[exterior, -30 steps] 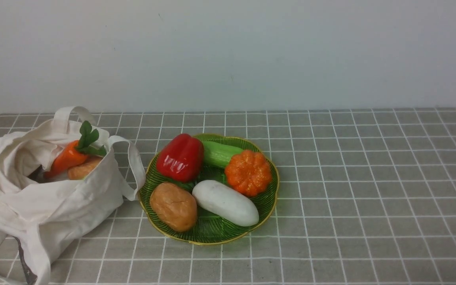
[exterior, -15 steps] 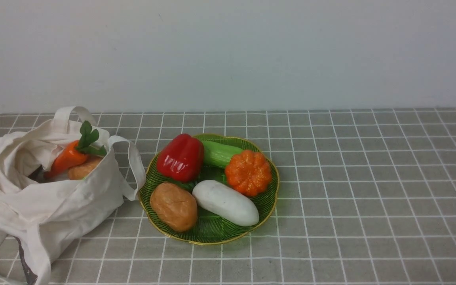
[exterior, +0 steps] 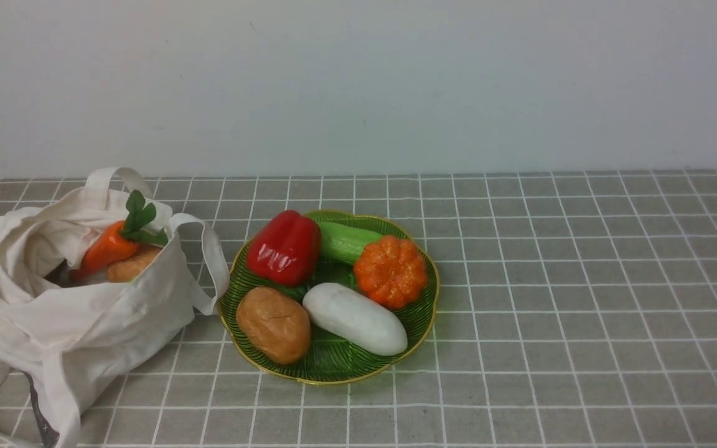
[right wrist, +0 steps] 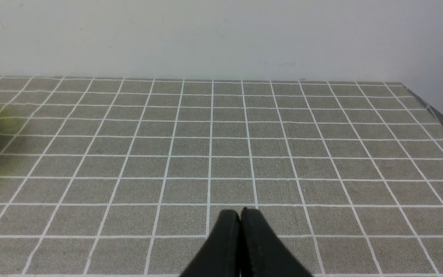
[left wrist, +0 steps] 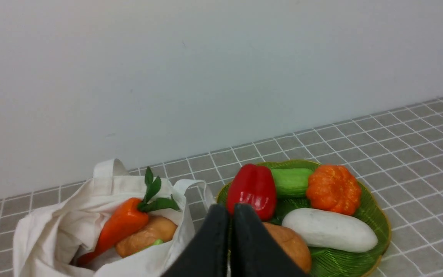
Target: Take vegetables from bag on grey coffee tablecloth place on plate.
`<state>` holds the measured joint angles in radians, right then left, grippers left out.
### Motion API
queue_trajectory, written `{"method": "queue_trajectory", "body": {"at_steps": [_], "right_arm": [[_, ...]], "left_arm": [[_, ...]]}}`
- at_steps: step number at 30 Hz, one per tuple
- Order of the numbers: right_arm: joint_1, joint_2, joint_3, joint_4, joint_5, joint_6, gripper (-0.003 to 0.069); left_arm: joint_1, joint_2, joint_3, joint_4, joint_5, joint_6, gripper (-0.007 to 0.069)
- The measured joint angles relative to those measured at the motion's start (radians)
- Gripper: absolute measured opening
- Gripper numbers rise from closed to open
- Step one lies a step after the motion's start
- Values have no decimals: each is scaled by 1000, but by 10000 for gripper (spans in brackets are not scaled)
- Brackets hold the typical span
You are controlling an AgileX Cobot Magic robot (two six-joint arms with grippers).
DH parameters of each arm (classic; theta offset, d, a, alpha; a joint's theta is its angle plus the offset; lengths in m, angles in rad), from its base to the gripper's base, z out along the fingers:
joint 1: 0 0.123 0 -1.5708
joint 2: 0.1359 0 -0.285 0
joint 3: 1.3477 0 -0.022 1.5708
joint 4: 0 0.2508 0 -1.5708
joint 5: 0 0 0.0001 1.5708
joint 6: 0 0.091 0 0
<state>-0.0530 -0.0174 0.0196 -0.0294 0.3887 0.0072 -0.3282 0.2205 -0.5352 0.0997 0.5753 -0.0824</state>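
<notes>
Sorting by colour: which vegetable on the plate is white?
The long white radish, lying at the plate's front; the pepper is red, pumpkin orange, cucumber green, potato brown.

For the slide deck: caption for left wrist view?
Closed left gripper above bag holding a carrot, beside loaded plate.

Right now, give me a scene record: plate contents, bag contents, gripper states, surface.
plate: red bell pepper, green cucumber, orange pumpkin, white radish, brown potato
bag: open, on robot's left of plate; carrot and a brown vegetable visible inside
left gripper: shut, empty
right gripper: shut, empty
surface: grey coffee tablecloth
</notes>
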Motion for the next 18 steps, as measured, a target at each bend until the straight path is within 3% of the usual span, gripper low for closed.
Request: {"method": "queue_trajectory", "body": {"at_steps": [4,8,18], "right_arm": [[0,0,0,0,0,0,-13],[0,0,0,0,0,0,-13],[0,0,0,0,0,0,-13]], "left_arm": [[131,-116,243,-67,-166,45,-5],[215,-208,435,-76,-218,51,-5],[260,-230,564,-75,-197,65,-5]]}}
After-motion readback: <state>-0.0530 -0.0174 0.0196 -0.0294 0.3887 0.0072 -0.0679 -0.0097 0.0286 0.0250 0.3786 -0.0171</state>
